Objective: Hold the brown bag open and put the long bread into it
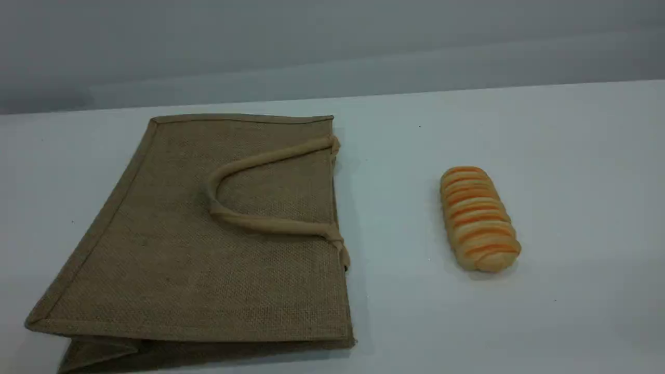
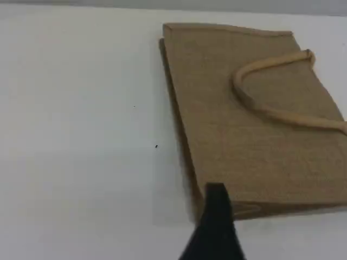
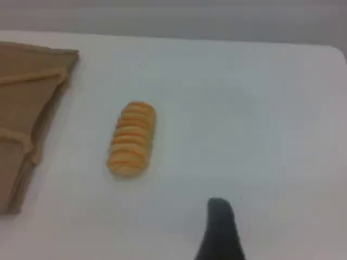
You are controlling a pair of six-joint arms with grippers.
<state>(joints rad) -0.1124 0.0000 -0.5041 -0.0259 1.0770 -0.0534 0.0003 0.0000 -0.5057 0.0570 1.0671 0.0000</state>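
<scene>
The brown bag (image 1: 197, 244) lies flat on the white table at the left, its mouth edge facing right toward the bread. One beige loop handle (image 1: 270, 224) rests on its upper face. To the right, apart from the bag, lies the long bread (image 1: 479, 218), golden with orange stripes. Neither arm shows in the scene view. In the left wrist view the left gripper's dark fingertip (image 2: 217, 196) hovers over the near corner of the bag (image 2: 255, 135), holding nothing. In the right wrist view the right gripper's fingertip (image 3: 219, 212) hangs right of and nearer than the bread (image 3: 132, 139), also holding nothing.
The white table (image 1: 545, 182) runs back to a grey wall, with its far edge behind the bag. A corner of the bag (image 3: 21, 108) shows at the left of the right wrist view.
</scene>
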